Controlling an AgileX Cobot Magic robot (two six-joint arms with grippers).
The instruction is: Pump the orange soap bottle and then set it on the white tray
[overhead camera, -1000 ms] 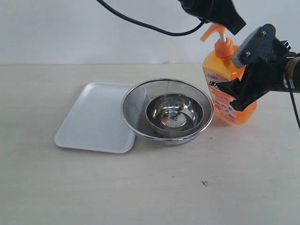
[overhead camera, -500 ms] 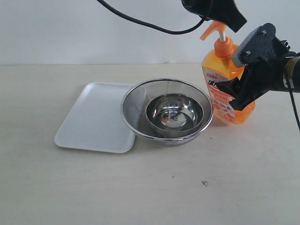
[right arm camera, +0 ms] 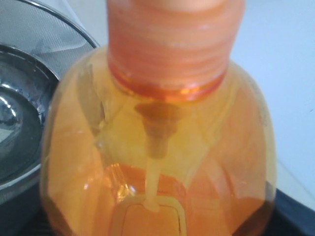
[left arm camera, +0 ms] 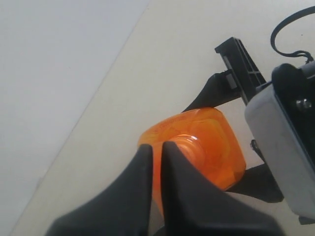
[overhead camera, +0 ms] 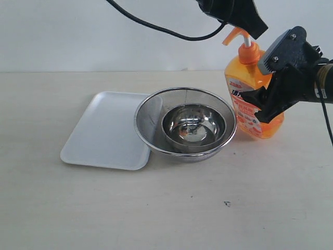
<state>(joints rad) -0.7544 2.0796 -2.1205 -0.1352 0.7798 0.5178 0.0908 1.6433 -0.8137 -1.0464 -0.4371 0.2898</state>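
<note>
The orange soap bottle (overhead camera: 253,99) is held tilted just off the table, to the right of the bowls. My right gripper (overhead camera: 264,101) is shut on its body, one black finger on each side; the right wrist view shows the bottle (right arm camera: 162,147) filling the frame. My left gripper (overhead camera: 261,25) hovers over the pump head (overhead camera: 235,34), shut, its tips resting on top of it. From the left wrist camera, the two fingertips (left arm camera: 170,150) sit almost touching above the orange bottle (left arm camera: 211,137). The white tray (overhead camera: 104,130) lies flat at the left with nothing on it.
A round steel mesh strainer (overhead camera: 151,112) stands between the tray and the bottle, its rim overlapping the tray's right edge. A small shiny steel bowl (overhead camera: 193,125) sits inside it. A black cable (overhead camera: 156,26) hangs from the left arm above.
The left gripper has shifted slightly left. The bottle and the right gripper have stayed in place.
</note>
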